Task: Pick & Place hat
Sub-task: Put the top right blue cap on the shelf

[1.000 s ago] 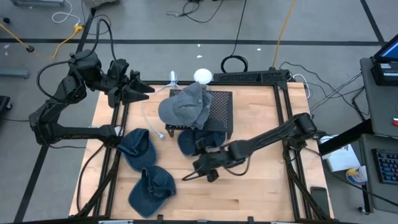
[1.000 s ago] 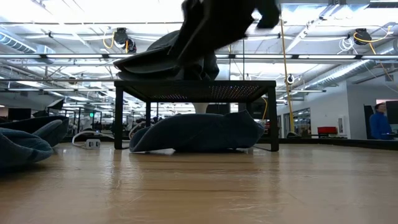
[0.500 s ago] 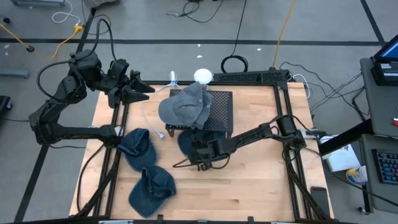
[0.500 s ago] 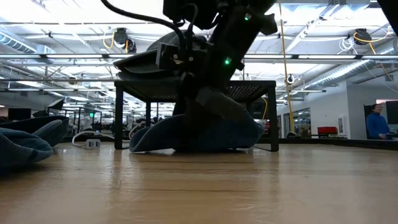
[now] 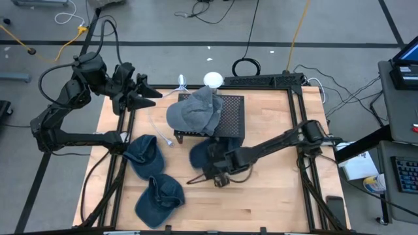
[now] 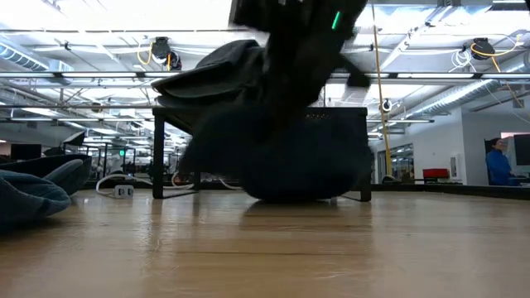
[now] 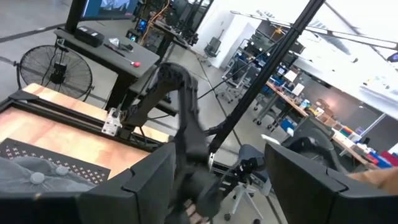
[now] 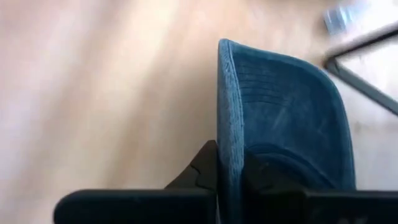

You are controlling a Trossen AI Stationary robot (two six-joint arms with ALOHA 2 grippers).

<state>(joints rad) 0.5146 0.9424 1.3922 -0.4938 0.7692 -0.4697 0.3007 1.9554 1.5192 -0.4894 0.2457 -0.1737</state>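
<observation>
A blue hat [image 5: 204,155] lies on the table at the near side of the black mesh rack [image 5: 230,119], partly under it. My right gripper [image 5: 215,173] is shut on it; the right wrist view shows its brim [image 8: 280,118] on edge between the fingers. A grey hat [image 5: 194,111] rests on top of the rack. Two more blue hats [image 5: 145,156] [image 5: 159,198] lie on the table's left side. My left gripper [image 5: 145,95] hangs open beyond the table's far left corner, holding nothing. My right gripper pinches the blue hat's brim [image 8: 225,143] between its two fingers, which close on the brim's two faces at one side edge. The fingers come in low from the table's right side. In the low view the hat's crown [image 6: 298,170] sits on the table.
A white cable [image 5: 155,125] runs across the table left of the rack. Black frame rails [image 5: 302,124] border the table on both sides. Bare wood lies along the near edge and on the right half. A person stands far off in the room [image 6: 499,161].
My right gripper has moved in to the blue hat under the rack, shut on its brim, and then drawn back a little toward the table's near edge. The hat has come partly out from under the rack toward the near edge.
</observation>
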